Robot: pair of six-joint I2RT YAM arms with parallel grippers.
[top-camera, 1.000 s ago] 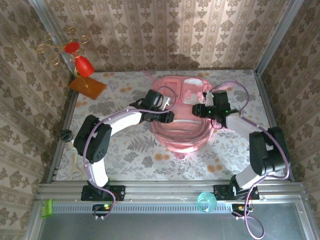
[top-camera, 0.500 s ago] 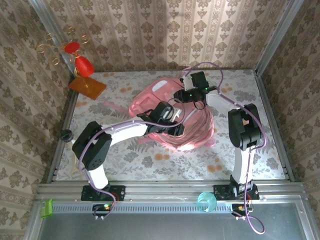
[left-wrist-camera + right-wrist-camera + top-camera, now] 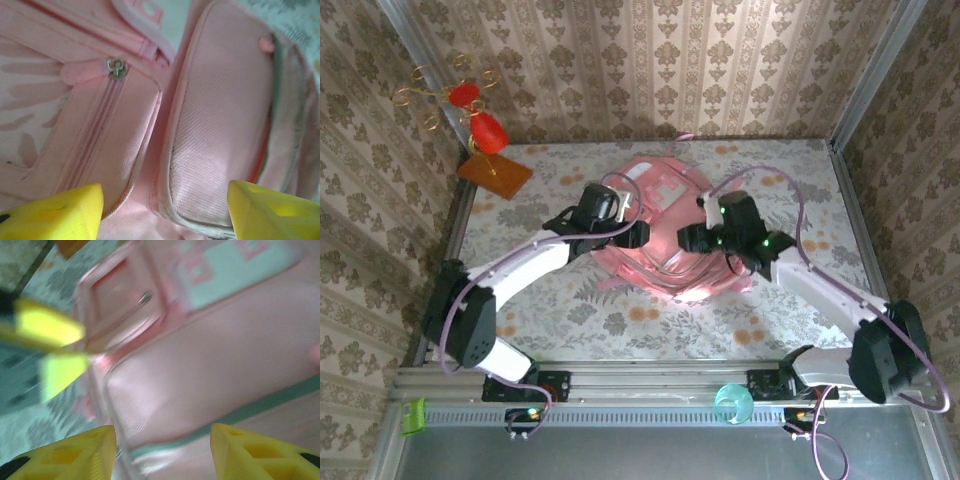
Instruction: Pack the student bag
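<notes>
Left tool (image 3: 165, 210) and right tool (image 3: 162, 450) are hovering released over the student bag (image 3: 670, 270), grasping nothing. Pocket-opening appears to be under way; the next move is calling for pinching the zipper pull (image 3: 116, 67).

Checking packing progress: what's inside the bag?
Only the pink outside of the bag shows, one pocket zip looking closed; any contents are hidden by fabric.

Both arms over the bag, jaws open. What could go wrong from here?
The left gripper and right gripper sit close together over the bag; they could collide.
The bag is soft and neither holds it; a push may shift it.
The zipper pull is small; a pinch may slip off.
</notes>
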